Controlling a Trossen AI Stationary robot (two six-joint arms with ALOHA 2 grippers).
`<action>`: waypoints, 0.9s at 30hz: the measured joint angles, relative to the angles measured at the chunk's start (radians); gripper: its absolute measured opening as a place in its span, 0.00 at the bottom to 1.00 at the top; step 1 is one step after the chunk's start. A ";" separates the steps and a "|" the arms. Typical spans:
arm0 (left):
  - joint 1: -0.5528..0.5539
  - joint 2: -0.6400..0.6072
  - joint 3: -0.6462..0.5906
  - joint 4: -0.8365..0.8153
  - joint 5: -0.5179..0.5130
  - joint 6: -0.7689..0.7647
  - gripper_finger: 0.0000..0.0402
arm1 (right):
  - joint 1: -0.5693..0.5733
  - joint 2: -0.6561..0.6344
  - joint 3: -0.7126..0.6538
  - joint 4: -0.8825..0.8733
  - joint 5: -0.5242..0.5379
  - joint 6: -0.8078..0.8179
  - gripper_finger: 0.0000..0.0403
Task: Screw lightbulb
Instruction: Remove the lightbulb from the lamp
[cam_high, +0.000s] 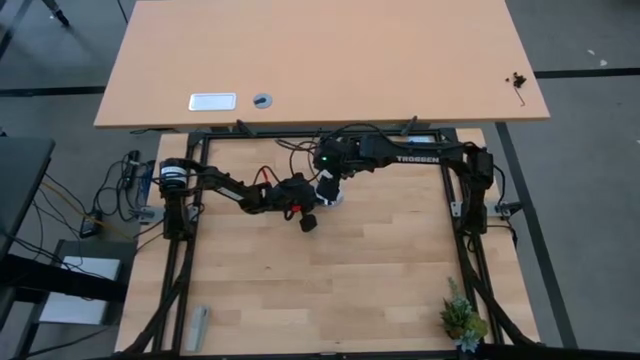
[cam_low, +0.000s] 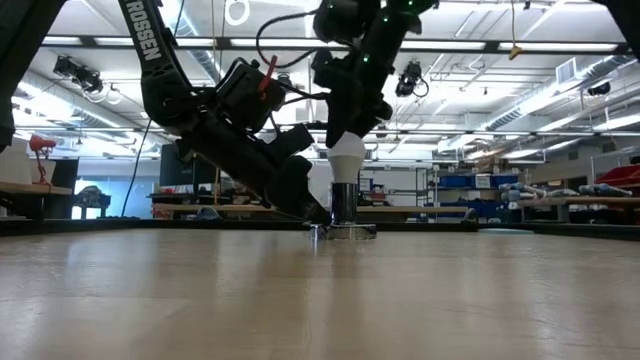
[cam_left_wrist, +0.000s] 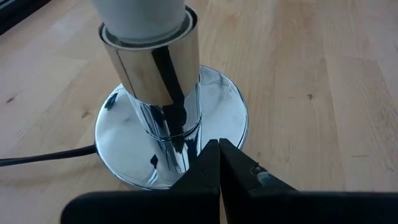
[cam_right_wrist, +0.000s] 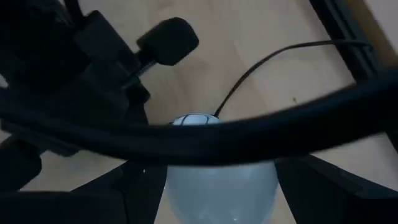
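The white lightbulb (cam_low: 347, 156) stands upright with its lower end in the chrome socket (cam_left_wrist: 155, 68), which rises from a round mirror-like base disc (cam_left_wrist: 118, 146) on the wooden table. My right gripper (cam_low: 349, 130) comes down over the bulb (cam_right_wrist: 217, 186) from above, one dark finger on each side. My left gripper (cam_left_wrist: 219, 149) is shut and slants down from the table's left, its tips at the base disc. A thin black cord (cam_left_wrist: 43, 155) leaves the base. My left gripper rests its shut fingertips (cam_left_wrist: 208, 155) on the base disc's edge (cam_left_wrist: 233, 127) beside the socket's stem, slanting down from the table's left. The disc lies flat on the table. My right gripper has the bulb's rounded top (cam_right_wrist: 186, 121) between its two open fingers (cam_right_wrist: 140, 193), which point steeply down from above. The bulb stands upright, its lower end inside the socket collar (cam_left_wrist: 149, 34).
A dark metal frame (cam_high: 455, 200) borders the work table. A small potted plant (cam_high: 462, 318) stands at the near right corner and a grey object (cam_high: 198, 327) lies near the near left corner. A second, larger table (cam_high: 320, 60) lies beyond the far edge.
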 joint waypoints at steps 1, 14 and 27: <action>0.000 0.000 0.000 0.000 0.000 0.000 0.00 | -0.002 0.002 -0.001 -0.002 -0.012 -0.007 0.72; 0.000 0.000 0.000 0.001 0.002 0.003 0.00 | -0.043 0.010 0.001 0.034 -0.179 -0.820 0.67; 0.000 0.000 0.000 0.000 0.003 0.003 0.00 | 0.024 -0.022 0.088 -0.037 0.013 -0.374 0.69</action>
